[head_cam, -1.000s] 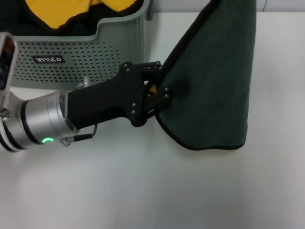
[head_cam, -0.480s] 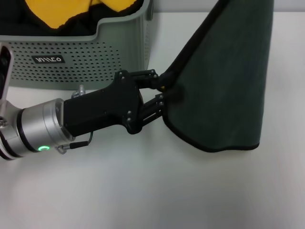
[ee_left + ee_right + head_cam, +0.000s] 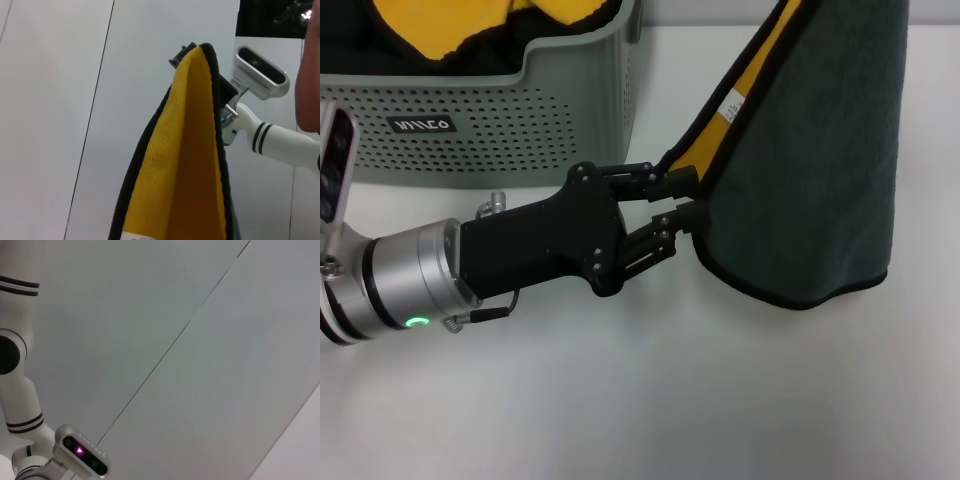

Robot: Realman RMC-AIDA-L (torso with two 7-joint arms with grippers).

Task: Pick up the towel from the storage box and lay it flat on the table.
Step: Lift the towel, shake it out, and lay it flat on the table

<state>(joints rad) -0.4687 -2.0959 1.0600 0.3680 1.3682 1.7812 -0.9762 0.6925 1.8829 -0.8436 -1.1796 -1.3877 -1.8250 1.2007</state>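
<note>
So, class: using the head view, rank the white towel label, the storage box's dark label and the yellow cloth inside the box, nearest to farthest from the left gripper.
Measured from the left gripper:
1. White label, on the hanging towel, just above.
2. Dark label, on the storage box front.
3. Yellow cloth, inside the box, farthest.

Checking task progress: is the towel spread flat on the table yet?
No. The towel hangs draped, its lower edge near the table; the left gripper is at its side edge.

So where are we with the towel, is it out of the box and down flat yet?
Out, not flat. The towel hangs clear of the storage box, its lower hem just above the table. In hand: the left gripper is at its black-edged side, though whether it has clamped isn't visible. The right gripper, presumably holding the top, is out of view. Left: spread it and lower it flat. Another yellow-and-black cloth sits in the box.
</note>
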